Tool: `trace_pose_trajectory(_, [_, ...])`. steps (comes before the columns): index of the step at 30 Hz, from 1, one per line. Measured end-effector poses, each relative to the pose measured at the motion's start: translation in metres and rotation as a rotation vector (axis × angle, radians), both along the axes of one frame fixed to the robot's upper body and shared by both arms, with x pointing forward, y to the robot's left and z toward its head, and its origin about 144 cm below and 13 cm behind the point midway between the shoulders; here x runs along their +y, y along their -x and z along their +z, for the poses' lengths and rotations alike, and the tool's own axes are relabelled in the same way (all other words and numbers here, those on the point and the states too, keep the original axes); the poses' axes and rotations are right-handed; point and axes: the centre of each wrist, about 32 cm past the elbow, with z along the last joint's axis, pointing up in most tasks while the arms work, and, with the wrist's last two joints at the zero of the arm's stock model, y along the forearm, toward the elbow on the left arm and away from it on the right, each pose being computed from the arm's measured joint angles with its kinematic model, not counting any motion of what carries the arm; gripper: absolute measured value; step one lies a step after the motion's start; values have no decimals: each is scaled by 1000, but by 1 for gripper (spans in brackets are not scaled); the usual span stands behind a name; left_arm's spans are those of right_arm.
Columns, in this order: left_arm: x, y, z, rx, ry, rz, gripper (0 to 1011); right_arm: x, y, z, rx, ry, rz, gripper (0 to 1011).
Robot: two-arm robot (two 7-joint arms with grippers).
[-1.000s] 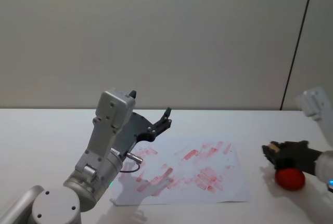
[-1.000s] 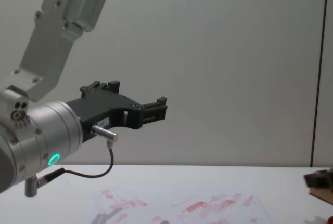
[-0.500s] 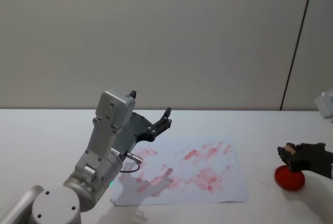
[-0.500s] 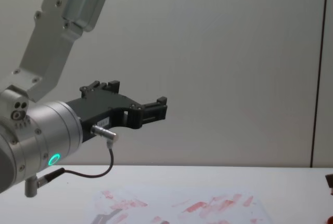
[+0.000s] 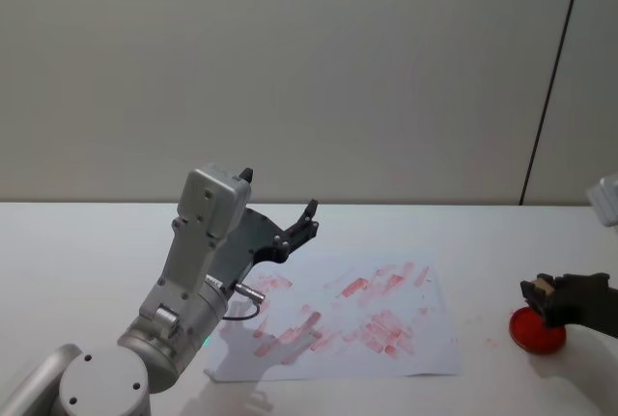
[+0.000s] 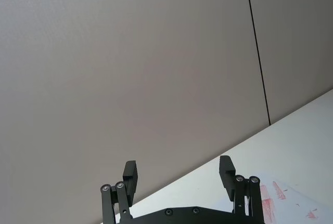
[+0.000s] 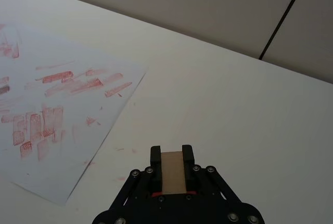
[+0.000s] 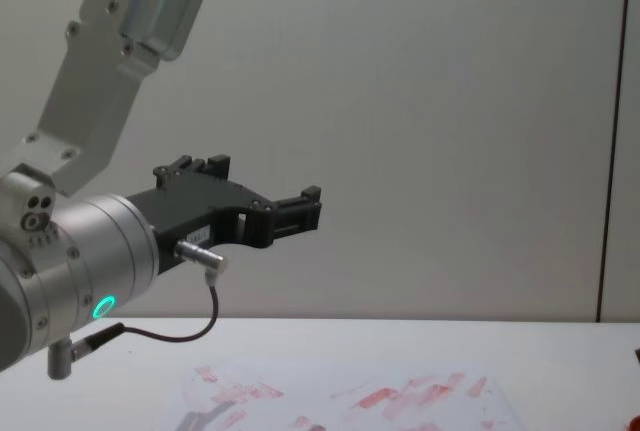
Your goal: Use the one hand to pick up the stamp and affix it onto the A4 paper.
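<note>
One stamp between right gripper fingers.

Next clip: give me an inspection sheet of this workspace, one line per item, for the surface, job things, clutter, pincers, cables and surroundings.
Surface: white table, faint red marks near the paper's right edge.
Job's things: A4 paper lies flat, covered in red prints; stamp is held in the right pincer; red ink pad sits right of the paper, below that pincer.
Clutter: nothing seen.
Pincers: right pincer shut on the stamp above the ink pad, off the paper; left pincer open, raised over the paper's left side.
Cables: black cable loops under the left wrist.
Surroundings: plain grey wall with a dark vertical seam.
</note>
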Motion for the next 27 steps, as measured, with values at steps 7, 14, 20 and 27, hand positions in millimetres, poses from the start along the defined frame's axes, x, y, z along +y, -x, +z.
trace_pose_trajectory(7, [0, 0, 0, 0, 0, 0, 1002, -4, 2, -1, 12, 13, -11, 219])
trace_pose_trajectory(14, [0, 0, 0, 0, 0, 0, 1003, -6, 3, -2, 14, 23, -16, 242])
trace_pose_trajectory(20, [0, 0, 0, 0, 0, 0, 1003, -7, 3, -3, 18, 29, -19, 440])
trace_pose_trajectory(27, [0, 0, 0, 0, 0, 0, 1002, -8, 4, -4, 19, 33, -22, 668])
